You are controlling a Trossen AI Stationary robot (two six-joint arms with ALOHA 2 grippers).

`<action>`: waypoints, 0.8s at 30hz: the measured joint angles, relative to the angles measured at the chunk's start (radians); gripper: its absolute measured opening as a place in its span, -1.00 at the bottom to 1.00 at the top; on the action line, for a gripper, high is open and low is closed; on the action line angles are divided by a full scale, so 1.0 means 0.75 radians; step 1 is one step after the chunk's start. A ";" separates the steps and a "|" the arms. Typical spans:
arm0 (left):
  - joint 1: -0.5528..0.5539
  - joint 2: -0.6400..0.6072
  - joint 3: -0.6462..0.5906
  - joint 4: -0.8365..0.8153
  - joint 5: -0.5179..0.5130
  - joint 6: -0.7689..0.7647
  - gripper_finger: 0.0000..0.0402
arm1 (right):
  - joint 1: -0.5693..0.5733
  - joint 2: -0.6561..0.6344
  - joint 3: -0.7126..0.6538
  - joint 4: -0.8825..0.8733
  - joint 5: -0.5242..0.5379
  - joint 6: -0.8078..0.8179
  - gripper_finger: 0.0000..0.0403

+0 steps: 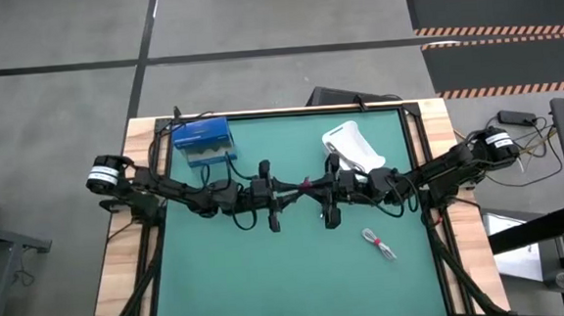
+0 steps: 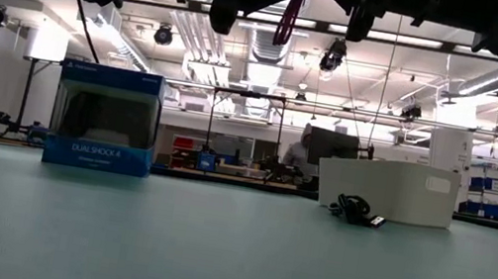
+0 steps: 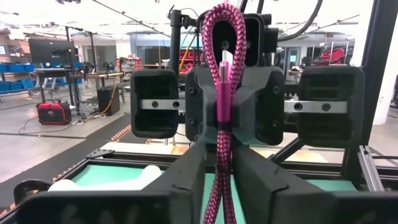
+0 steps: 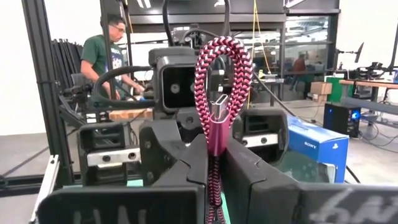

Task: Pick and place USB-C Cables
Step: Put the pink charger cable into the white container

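The red braided USB-C cable (image 1: 306, 186) hangs in mid-air over the table's middle, between both grippers. My left gripper (image 1: 292, 188) comes at it from the left and my right gripper (image 1: 320, 186) from the right, and only the right one is shut on it. In the low view the red cable (image 2: 289, 16) shows high above the table. A black cable bundle (image 2: 353, 209) lies on the mat beside the white bin. A pale grey-white bundle (image 1: 377, 243) lies near the table's right near part. A fourth bundle is not in view. My left gripper (image 3: 224, 146) is letting go of the red cable's bundled strands (image 3: 222, 162) between its two fingers, level, from the table's left. The looped end with a plug (image 3: 224, 74) stands out past the fingertips, and the cable is lifted clear. My right gripper (image 4: 216, 146) pinches the red cable's strands (image 4: 216, 165) between its two fingers, level, from the table's right. A loop and a silver plug (image 4: 219, 106) stick out past the fingertips. The cable is clear of the table.
A blue box (image 1: 202, 138) stands at the far left of the green mat, and a white bin (image 1: 353, 146) at far centre-right. A black frame (image 1: 415, 169) edges the table. A person (image 4: 109, 59) stands beyond the table's left side.
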 joint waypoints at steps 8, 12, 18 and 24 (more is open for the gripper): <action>0.000 -0.013 -0.026 -0.067 0.002 -0.006 -0.22 | 0.000 -0.012 0.000 -0.008 0.001 0.006 -0.93; 0.000 -0.057 -0.031 -0.229 0.002 -0.008 -0.06 | 0.000 -0.052 0.000 -0.065 0.001 0.018 -0.93; 0.002 -0.155 -0.044 -0.445 0.001 0.008 0.02 | -0.009 -0.189 0.021 -0.308 0.037 0.070 -0.93; 0.009 -0.269 -0.045 -0.618 -0.039 0.043 0.03 | -0.059 -0.308 0.237 -0.992 0.081 0.207 -0.93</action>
